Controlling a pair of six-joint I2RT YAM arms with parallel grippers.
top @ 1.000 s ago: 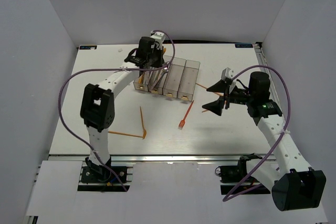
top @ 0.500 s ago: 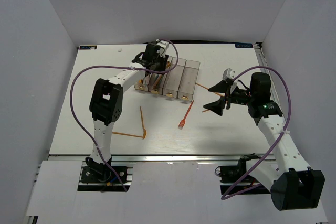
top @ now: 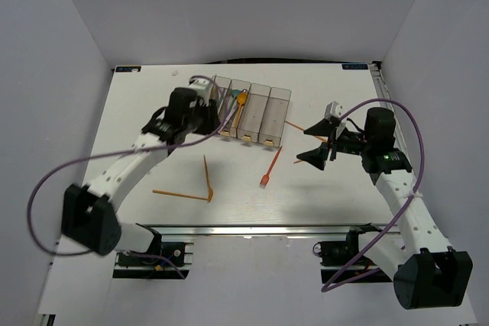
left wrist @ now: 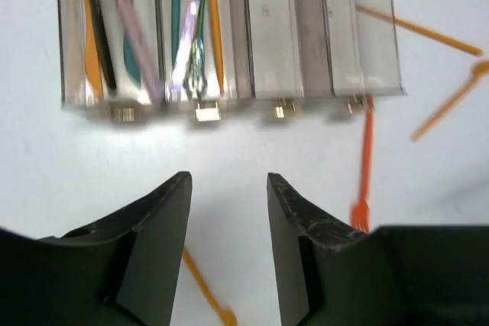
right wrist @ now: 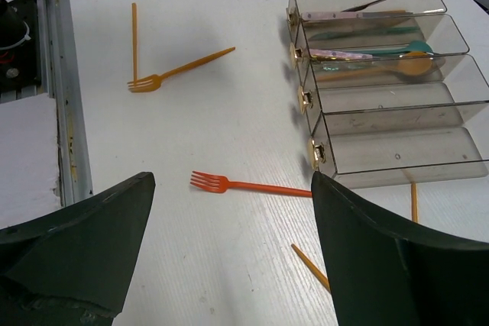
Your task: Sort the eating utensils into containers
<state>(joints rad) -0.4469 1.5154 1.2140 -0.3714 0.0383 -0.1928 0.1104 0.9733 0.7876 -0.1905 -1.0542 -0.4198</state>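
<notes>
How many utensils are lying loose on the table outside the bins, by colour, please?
orange utensils: 4
red fork: 1
Total: 5

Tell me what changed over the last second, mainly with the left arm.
The left gripper has pulled back from above the containers toward the near left, and is now open and empty in front of them. An orange spoon, unseen before, now shows in the second container from the left. The right gripper, open, the red fork and the two orange forks stayed put.
</notes>
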